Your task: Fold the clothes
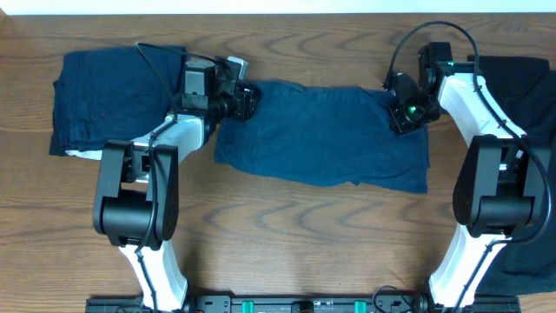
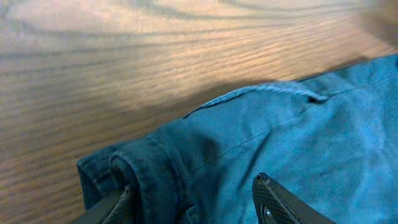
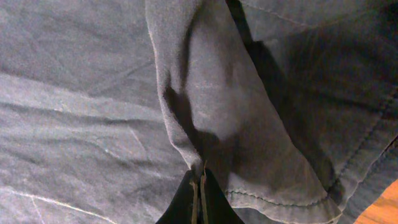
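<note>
A dark navy denim-like garment (image 1: 321, 135) of the clothes lies spread across the middle of the table. My left gripper (image 1: 246, 100) is at its top left corner. In the left wrist view the left gripper (image 2: 193, 199) stands open, its fingers (image 2: 280, 202) apart astride the rolled hem (image 2: 155, 171). My right gripper (image 1: 404, 113) is at the top right corner. In the right wrist view the right gripper (image 3: 199, 180) is shut, pinching a raised fold of the navy fabric (image 3: 211, 106) near a stitched edge.
A folded navy pile (image 1: 95, 100) sits at the far left. A black garment (image 1: 530, 87) lies at the right edge, partly under the right arm. Bare wooden table (image 1: 304, 235) stretches in front of the spread garment.
</note>
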